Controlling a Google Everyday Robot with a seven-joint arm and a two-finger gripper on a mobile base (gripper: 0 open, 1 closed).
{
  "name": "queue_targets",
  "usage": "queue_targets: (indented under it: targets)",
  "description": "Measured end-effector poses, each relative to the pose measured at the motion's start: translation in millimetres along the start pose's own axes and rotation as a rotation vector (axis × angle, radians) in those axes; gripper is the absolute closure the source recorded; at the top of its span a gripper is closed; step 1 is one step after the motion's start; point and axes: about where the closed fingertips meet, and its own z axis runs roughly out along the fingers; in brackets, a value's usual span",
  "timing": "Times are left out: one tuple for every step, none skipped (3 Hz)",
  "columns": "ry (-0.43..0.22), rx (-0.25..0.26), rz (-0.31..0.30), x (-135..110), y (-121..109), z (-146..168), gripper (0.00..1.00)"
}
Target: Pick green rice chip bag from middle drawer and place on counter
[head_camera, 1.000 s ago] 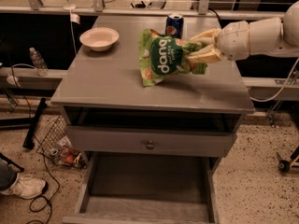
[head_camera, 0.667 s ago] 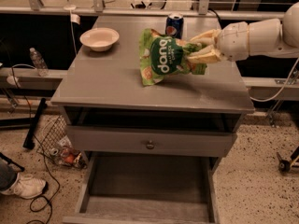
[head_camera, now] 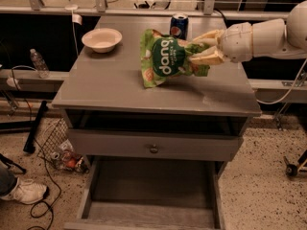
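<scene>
The green rice chip bag (head_camera: 165, 56) is light green with a dark-green round logo. It hangs tilted over the middle of the counter (head_camera: 120, 92), its lower left corner at or just above the surface. My gripper (head_camera: 204, 48) reaches in from the right and is opening at the bag's right end, one pale finger (head_camera: 208, 35) above it and one below. The middle drawer (head_camera: 87, 200) is pulled out at the bottom of the view. Its flat floor is bare.
A pale bowl (head_camera: 101, 39) sits at the counter's back left. A blue soda can (head_camera: 179, 24) stands behind the bag. A closed drawer front with a round knob (head_camera: 153, 149) is above the open drawer. Cables, a shoe (head_camera: 24, 190) and litter (head_camera: 64, 157) lie on the floor at left.
</scene>
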Motion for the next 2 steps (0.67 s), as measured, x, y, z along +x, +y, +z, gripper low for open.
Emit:
queue_targets:
  targets:
    - [-0.003,-0.004,0.000,-0.6,0.6,2.9,0.13]
    - [-0.003,0.043,0.011,-3.3,-2.9,-9.8,0.00]
